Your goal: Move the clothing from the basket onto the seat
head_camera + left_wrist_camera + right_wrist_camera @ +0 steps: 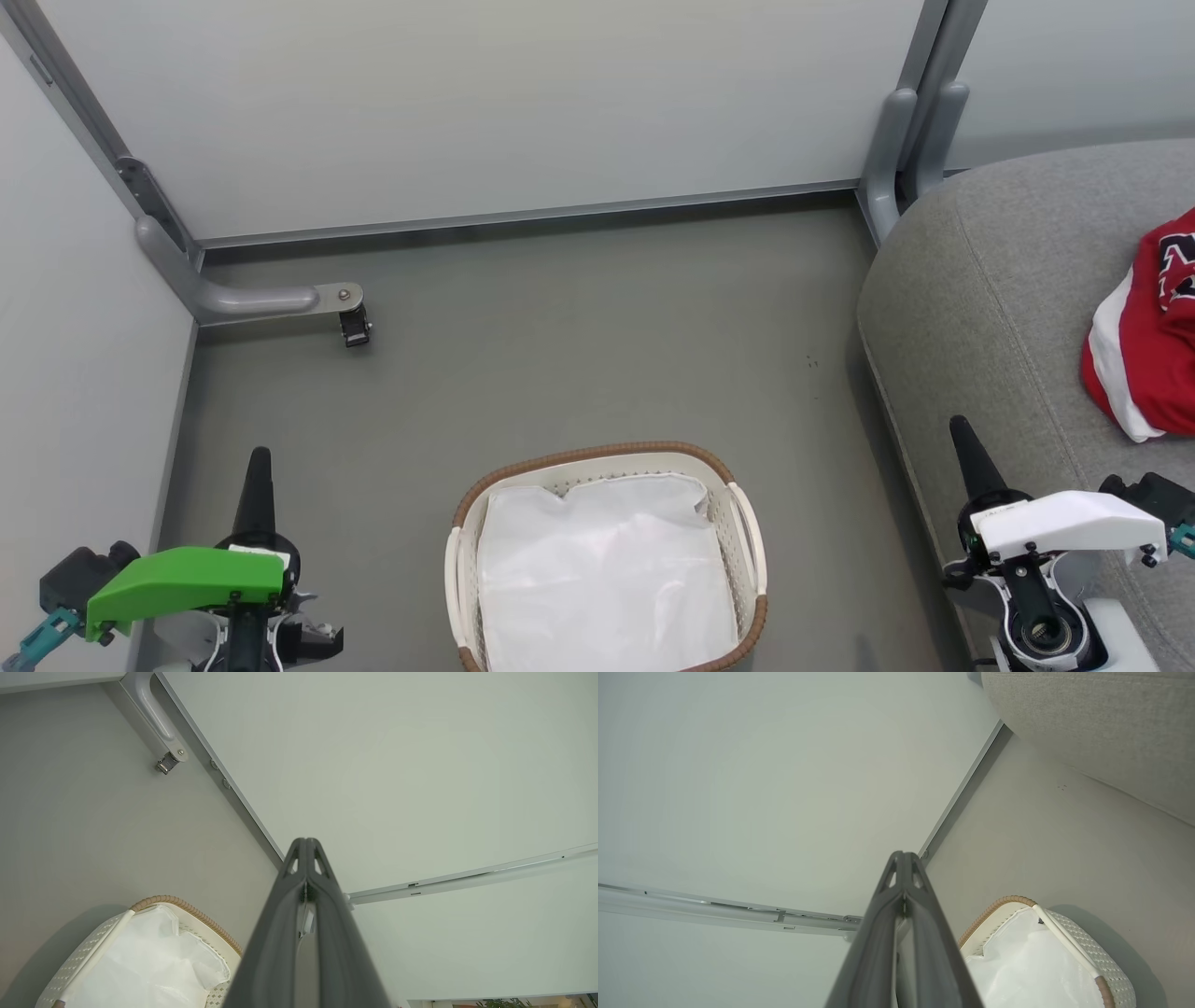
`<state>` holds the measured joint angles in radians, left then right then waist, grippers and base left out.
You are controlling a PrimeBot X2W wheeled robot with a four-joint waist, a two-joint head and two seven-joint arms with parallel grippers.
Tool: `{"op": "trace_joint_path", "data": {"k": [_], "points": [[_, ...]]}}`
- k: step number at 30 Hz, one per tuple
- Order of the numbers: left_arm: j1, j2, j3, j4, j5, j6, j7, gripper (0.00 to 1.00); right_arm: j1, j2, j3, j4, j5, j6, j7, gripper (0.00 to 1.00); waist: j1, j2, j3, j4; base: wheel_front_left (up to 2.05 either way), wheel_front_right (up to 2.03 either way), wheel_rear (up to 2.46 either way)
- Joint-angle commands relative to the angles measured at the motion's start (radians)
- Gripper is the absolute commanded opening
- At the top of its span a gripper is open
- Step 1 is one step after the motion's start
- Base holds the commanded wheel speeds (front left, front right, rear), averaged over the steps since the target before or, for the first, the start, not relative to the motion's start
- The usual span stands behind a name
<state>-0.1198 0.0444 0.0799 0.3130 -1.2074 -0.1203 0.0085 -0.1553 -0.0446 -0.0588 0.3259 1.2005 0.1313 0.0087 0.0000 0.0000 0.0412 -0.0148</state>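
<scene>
— How do the two grippers stand?
— Both are pressed together, fingertip to fingertip, with nothing between the fingers. The left gripper (259,459) points up at the lower left, above the floor (560,355) beside the left wall panel, and touches nothing. The right gripper (962,431) is at the lower right, seen against the left edge of the seat (990,308). Whether it brushes the fabric I cannot tell.
— And the clothing?
— The clothing (1153,355) lies on the seat at the far right. It is a red heap with a white stripe and some lettering, partly cut off by the picture's edge. It is well apart from the basket (597,455).
— What is in the basket?
— A crumpled white sheet (602,579) lines it. The basket stands on the floor between the two grippers, near the seat.
— And the room?
— The floor is grey, with pale wall panels (485,103) behind and to the left. A grey metal foot (271,301) reaches out from the left corner.
</scene>
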Motion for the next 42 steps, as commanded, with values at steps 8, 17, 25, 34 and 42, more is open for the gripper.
{"op": "trace_joint_path", "data": {"k": [8,17,25,34,42], "points": [[0.005,0.007,0.01,-0.022,-0.09,-0.006,0.023,0.0,0.013,-0.006,-0.015,-0.027,0.091,-0.001,0.023,0.0,0.0,0.0,-0.006,0.002,0.0,0.0,0.0],[0.008,0.008,0.017,-0.035,-0.164,-0.008,0.043,0.0,0.022,-0.007,-0.025,-0.04,0.166,-0.001,0.042,0.0,0.0,0.0,-0.013,0.005,0.0,0.0,0.0],[0.01,0.008,0.022,-0.043,-0.225,-0.01,0.06,0.0,0.029,-0.007,-0.033,-0.052,0.229,-0.001,0.06,0.0,0.0,0.0,-0.018,0.007,0.0,0.0,0.0],[0.012,0.008,0.028,-0.053,-0.291,-0.012,0.077,0.0,0.039,-0.008,-0.043,-0.064,0.297,-0.001,0.078,0.0,0.0,0.0,-0.025,0.01,0.0,0.0,0.0],[0.014,0.009,0.032,-0.062,-0.346,-0.013,0.092,0.0,0.045,-0.008,-0.05,-0.074,0.352,-0.001,0.091,0.0,0.0,0.0,-0.031,0.012,0.0,0.0,0.0]]}}
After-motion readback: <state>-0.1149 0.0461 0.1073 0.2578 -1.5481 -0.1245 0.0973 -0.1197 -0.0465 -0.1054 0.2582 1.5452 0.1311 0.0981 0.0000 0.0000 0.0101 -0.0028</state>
